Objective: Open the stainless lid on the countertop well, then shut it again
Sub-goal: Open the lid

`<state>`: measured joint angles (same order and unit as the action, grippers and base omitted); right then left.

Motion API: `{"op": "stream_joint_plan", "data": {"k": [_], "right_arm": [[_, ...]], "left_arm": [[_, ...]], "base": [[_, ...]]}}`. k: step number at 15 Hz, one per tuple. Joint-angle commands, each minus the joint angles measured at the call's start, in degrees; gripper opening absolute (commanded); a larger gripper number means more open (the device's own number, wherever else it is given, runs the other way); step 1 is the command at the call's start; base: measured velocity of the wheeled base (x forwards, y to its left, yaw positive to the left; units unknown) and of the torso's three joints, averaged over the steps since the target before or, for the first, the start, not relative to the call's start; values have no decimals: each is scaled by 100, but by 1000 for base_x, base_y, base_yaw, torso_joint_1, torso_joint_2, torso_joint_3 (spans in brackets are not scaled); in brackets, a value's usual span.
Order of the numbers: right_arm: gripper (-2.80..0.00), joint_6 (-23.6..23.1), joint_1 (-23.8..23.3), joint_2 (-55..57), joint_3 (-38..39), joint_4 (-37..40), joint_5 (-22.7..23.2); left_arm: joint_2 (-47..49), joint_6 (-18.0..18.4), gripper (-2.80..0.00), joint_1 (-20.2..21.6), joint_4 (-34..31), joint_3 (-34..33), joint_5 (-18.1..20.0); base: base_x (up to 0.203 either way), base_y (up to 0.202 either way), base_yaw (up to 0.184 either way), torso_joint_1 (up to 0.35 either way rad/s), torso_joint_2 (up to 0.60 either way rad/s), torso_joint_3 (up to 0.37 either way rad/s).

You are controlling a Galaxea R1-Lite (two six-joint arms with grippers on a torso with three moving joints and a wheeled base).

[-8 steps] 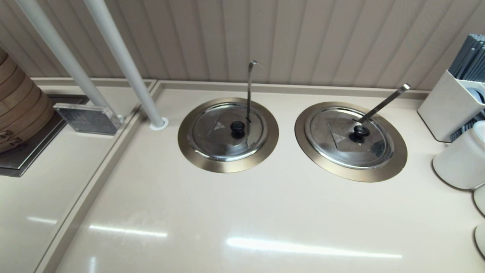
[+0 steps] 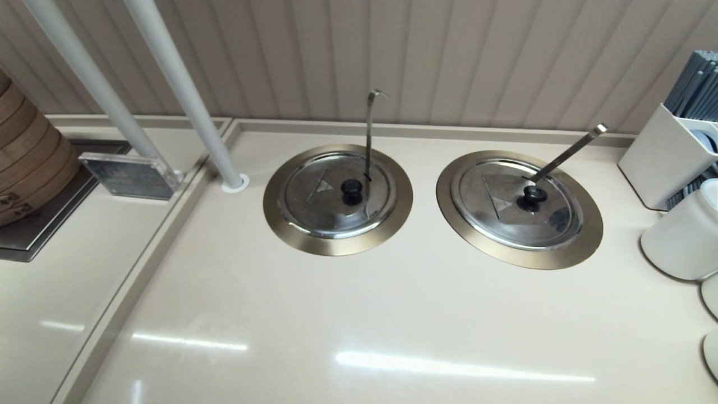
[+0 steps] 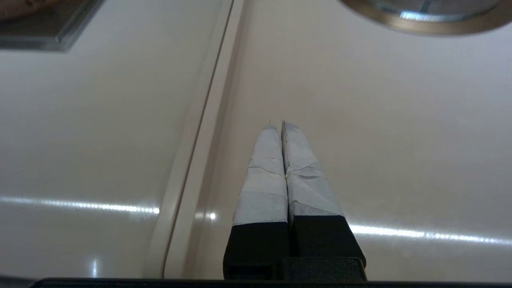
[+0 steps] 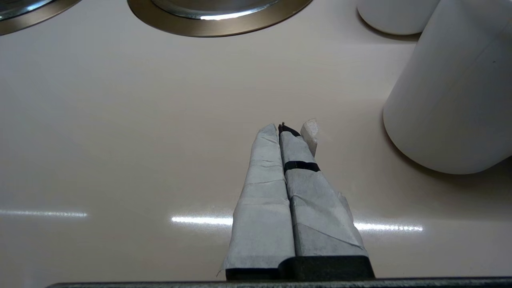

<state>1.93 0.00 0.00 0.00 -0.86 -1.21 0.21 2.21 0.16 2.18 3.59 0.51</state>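
The stainless lid (image 2: 328, 196) lies closed on the countertop well (image 2: 280, 216), the left of two wells in the head view. It has a black knob (image 2: 351, 191) and a hook-tipped ladle handle (image 2: 370, 132) rising from its notch. Neither arm shows in the head view. My left gripper (image 3: 277, 124) is shut and empty above bare counter, with the well's bronze rim (image 3: 424, 26) far ahead of it. My right gripper (image 4: 280, 128) is also shut and empty over the counter, with that same rim (image 4: 24, 22) at the view's corner.
The twin well and lid (image 2: 519, 207) with a straight ladle handle (image 2: 569, 151) sit to the right. White canisters (image 2: 681, 235) and a utensil holder (image 2: 664, 157) stand at far right; one canister (image 4: 452, 92) is close to the right gripper. A white pole (image 2: 185, 101) and bamboo steamers (image 2: 28, 163) stand at left.
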Motion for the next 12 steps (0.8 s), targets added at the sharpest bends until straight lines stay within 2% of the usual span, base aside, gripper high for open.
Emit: {"op": "stream_joint_plan", "data": {"k": [1, 6, 10, 12], "right_arm": [[-280, 1, 0, 5, 26, -2, -2], [-280, 1, 0, 9, 26, -2, -2], [-280, 1, 0, 9, 26, -2, -2], [-280, 1, 0, 9, 26, -2, 5]], "left_arm": [[189, 0, -280, 7, -3, 462, 68], [1943, -4, -280, 15, 419, 1330, 508], [4279, -136, -280, 33, 1606, 2087, 507], [5599, -342, -280, -103, 2138, 2709, 250]], "base": [[0, 0, 0, 0, 0, 0], [0, 0, 0, 0, 0, 0], [0, 0, 0, 0, 0, 0], [0, 0, 0, 0, 0, 0]]}}
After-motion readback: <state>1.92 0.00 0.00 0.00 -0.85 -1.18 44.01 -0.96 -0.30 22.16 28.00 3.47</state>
